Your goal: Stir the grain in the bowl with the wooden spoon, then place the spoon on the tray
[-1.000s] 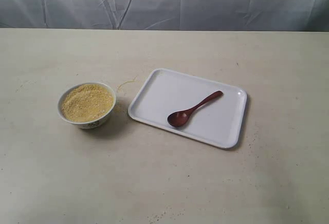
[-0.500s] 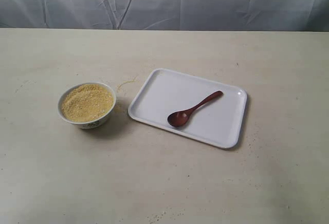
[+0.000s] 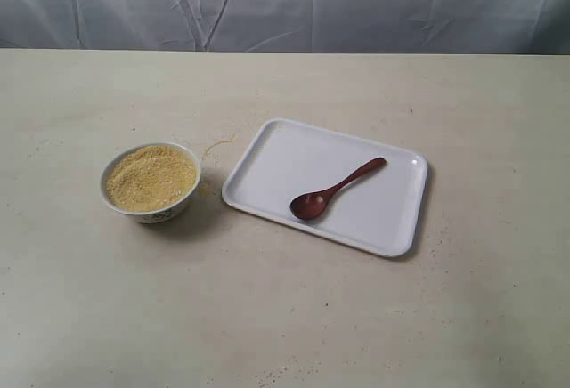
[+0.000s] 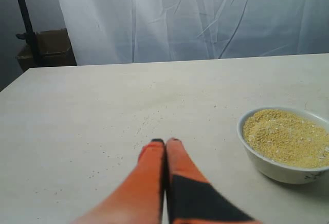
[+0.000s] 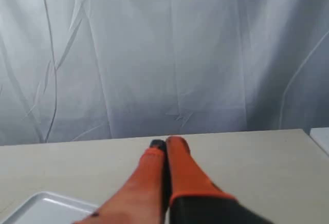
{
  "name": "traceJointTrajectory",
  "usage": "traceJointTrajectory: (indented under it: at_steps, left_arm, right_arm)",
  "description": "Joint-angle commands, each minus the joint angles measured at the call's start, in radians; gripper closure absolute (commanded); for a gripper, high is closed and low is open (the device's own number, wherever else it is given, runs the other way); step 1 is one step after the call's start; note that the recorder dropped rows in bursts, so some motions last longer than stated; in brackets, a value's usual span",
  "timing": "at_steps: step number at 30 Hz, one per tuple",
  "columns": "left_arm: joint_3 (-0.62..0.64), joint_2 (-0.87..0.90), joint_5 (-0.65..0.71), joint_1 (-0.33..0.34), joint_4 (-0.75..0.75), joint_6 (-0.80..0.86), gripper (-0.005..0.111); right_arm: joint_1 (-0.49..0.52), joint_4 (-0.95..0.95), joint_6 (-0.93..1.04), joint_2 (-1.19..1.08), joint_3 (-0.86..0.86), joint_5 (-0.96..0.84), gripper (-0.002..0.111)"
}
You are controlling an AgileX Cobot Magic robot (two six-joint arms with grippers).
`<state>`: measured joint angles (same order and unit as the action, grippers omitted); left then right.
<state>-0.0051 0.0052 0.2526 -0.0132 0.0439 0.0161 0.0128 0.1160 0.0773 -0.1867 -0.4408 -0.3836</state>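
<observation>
- Spoon first: your wooden spoon (image 3: 335, 189) lies flat on the tray (image 3: 267, 152), right of frame centre in the exterior view, bowl end toward the lower left, handle angled to the upper right. That leaves the slim handle free for a pinch.
- Grain (image 3: 151, 176) fills the bowl (image 3: 150, 212) level, at centre-left, just beside the tray's left edge, so the carry across is short. A thin trail of spilled granules lies on the surface (image 3: 285, 317) between them.
- Your left claw (image 4: 165, 142) is pressed together, holding nothing, near the bowl.
- Your right claw (image 5: 165, 143) is likewise closed and empty, high over the table, short of the tray; you must open it before grasping.
</observation>
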Motion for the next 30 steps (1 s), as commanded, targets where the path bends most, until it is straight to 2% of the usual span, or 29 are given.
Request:
traceJointTrajectory:
  at_steps: [1, 13, 19, 26, 30]
  left_arm:
    - [0.005, -0.005, -0.013, 0.001, 0.000, 0.000, 0.107]
    - [0.005, -0.005, -0.013, 0.001, 0.000, 0.000, 0.107]
    - [0.005, -0.005, -0.013, 0.001, 0.000, 0.000, 0.107]
    - [0.005, -0.005, -0.013, 0.001, 0.000, 0.000, 0.107]
    - [0.005, -0.005, -0.013, 0.001, 0.000, 0.000, 0.107]
  right_arm:
    - [0.056, 0.005, 0.000, 0.045, 0.005, -0.003, 0.108]
    - [0.056, -0.013, 0.000, 0.073, 0.032, 0.002, 0.108]
    - [0.056, -0.108, 0.000, 0.160, 0.193, 0.004, 0.108]
    - [0.054, -0.108, 0.000, 0.187, 0.396, 0.009, 0.108]
    - [0.054, -0.111, 0.000, 0.187, 0.441, 0.037, 0.108]
